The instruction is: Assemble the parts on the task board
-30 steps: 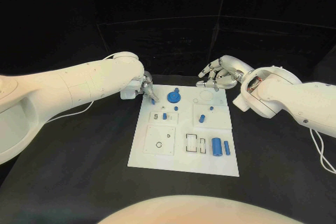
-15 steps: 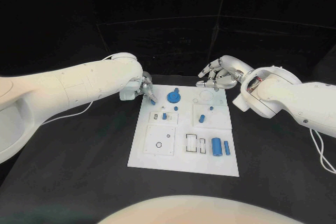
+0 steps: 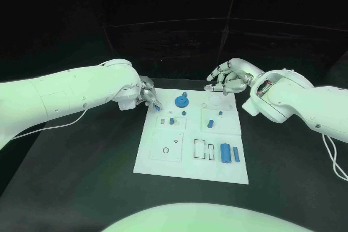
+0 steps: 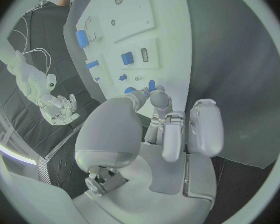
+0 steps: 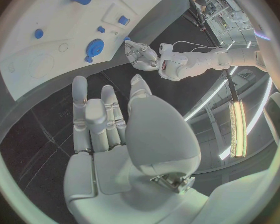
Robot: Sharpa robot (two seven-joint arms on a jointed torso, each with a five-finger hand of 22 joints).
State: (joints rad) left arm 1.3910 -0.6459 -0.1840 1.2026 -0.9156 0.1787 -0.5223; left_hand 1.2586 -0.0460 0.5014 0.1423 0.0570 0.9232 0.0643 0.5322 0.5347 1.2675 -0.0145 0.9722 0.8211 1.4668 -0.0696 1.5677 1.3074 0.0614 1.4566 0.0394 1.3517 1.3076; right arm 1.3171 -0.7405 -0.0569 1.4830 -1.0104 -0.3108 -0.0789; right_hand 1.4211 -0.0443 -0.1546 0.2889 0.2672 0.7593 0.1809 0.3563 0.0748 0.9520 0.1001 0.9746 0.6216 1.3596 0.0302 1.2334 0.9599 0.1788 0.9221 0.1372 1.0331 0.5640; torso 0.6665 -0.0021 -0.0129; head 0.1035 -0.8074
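A small blue part (image 3: 157, 107) is held pinched in the fingertips of the left hand (image 3: 146, 95), at the 10 o'clock corner of the task board (image 3: 192, 164), just over its edge. The right hand (image 3: 227, 77) is held above the 1 o'clock corner with fingers apart and nothing in them. The blue disc (image 3: 181, 100) is seated near 12 o'clock; the blue cylinder (image 3: 226, 152) lies at 4 o'clock.

Risk is judged as follows: the pinch is slight, so the part may be dropped or tilted during insertion. If alignment over a socket is poor, the part may be jammed or the board pushed. Neighbouring pegs may be struck by the spread fingers.
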